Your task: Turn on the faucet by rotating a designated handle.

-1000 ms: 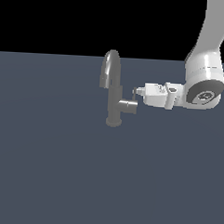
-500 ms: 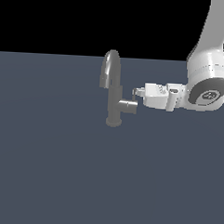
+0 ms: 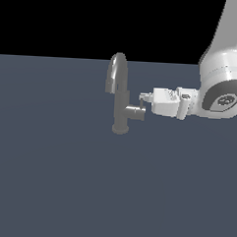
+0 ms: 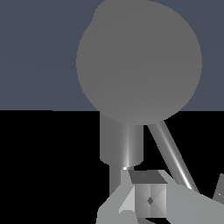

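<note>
The exterior view shows a flat dark blue-grey floor [image 3: 48, 185] with a black background above it. Going from the exterior view's left, the first thing is the faucet [image 3: 120, 98]. It stands upright near the middle, on its round base, with a tall bent spout on top. A short stub sticks out of its side toward the exterior view's right. The handle [image 3: 141, 101] sits at the end of that stub. It is a small thin rod and hard to see from here.

Next comes the gripper [image 3: 143, 98], lying sideways and pointing at the stub. Its tips are right at the handle, touching it or almost touching it. I cannot tell if the claw is wide, narrow, or holding the handle, because the tips are too small here. Behind it is the white arm [image 3: 222, 76], going up and out of the picture.

In the wrist view the faucet [image 4: 138, 65] fills about a third of the picture, and a thin grey rod [image 4: 173, 154] slants beside one finger [image 4: 146, 199].

I think the reaching part is about done. The turning is the part left to do. Nothing else stands near, so nothing blocks the way.
</note>
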`<state>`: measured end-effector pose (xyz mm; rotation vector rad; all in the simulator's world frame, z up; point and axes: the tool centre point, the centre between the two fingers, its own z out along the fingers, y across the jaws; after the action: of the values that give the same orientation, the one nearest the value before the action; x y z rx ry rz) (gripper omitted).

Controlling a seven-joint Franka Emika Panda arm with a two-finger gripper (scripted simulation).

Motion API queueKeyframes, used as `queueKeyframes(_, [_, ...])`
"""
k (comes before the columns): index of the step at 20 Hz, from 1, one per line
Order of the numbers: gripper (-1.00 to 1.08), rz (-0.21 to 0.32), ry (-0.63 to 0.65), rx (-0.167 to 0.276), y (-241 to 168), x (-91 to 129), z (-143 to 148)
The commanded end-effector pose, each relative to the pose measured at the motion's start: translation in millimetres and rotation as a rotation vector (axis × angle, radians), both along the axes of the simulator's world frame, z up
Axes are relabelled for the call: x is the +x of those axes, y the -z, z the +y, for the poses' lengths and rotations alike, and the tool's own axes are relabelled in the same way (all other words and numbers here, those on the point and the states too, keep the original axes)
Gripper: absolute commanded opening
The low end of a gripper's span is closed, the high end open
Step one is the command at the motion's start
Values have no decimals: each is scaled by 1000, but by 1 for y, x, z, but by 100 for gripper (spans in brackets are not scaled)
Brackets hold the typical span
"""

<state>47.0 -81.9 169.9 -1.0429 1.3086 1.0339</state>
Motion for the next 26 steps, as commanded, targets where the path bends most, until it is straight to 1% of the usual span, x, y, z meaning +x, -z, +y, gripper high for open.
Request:
queueKeyframes(1, [-100,4,-2,2,5,-8,2])
queueKeyframes(12, [-100,6,-4,4,28,-49,10])
queueKeyframes(13, [-100,6,-4,4,28,-49,10])
queueKeyframes(14, [-100,-17,-2,-2,16,-37,9])
queueKeyframes(24, [-100,5,-4,4,82,-59,13])
queueKeyframes(25, [-100,5,-4,4,82,-59,13])
queueKeyframes(26, [-100,-32,-9,3,58,-48,12])
